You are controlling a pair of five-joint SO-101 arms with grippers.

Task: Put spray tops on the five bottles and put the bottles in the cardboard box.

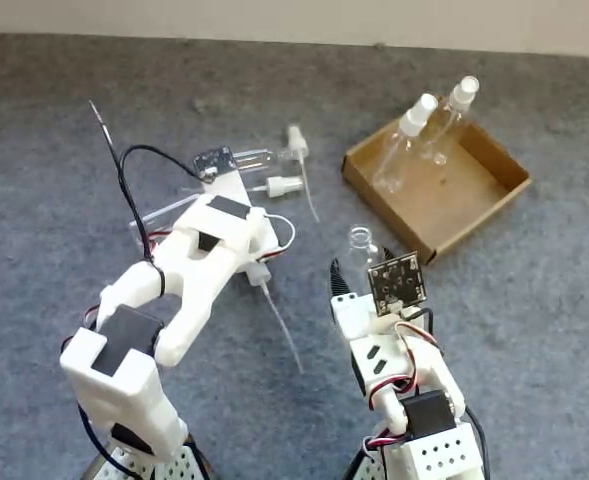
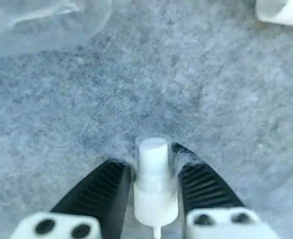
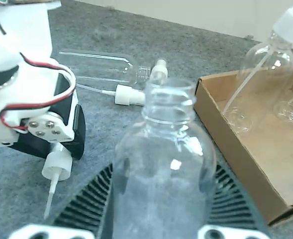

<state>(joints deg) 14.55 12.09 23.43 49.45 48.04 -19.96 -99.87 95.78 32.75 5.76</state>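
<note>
My left gripper (image 2: 153, 164) is shut on a white spray top (image 2: 155, 191) just above the carpet; its long dip tube (image 1: 282, 325) trails toward the front. My right gripper (image 3: 162, 179) is shut on a clear bottle (image 3: 163, 144) with an open neck, held upright (image 1: 362, 240) beside the cardboard box (image 1: 474, 215). Two capped bottles (image 1: 406, 145) lean in the box. A bare bottle (image 1: 239, 158) lies at the back, with two loose spray tops (image 1: 286, 186) by its neck. The left gripper (image 3: 61, 134) sits a short way from the held bottle.
Another clear bottle (image 1: 164, 215) lies partly under the left arm, seen close up (image 2: 37, 20) in the left wrist view. Grey carpet covers the whole table. Open room lies to the right of the box and along the front between the arms.
</note>
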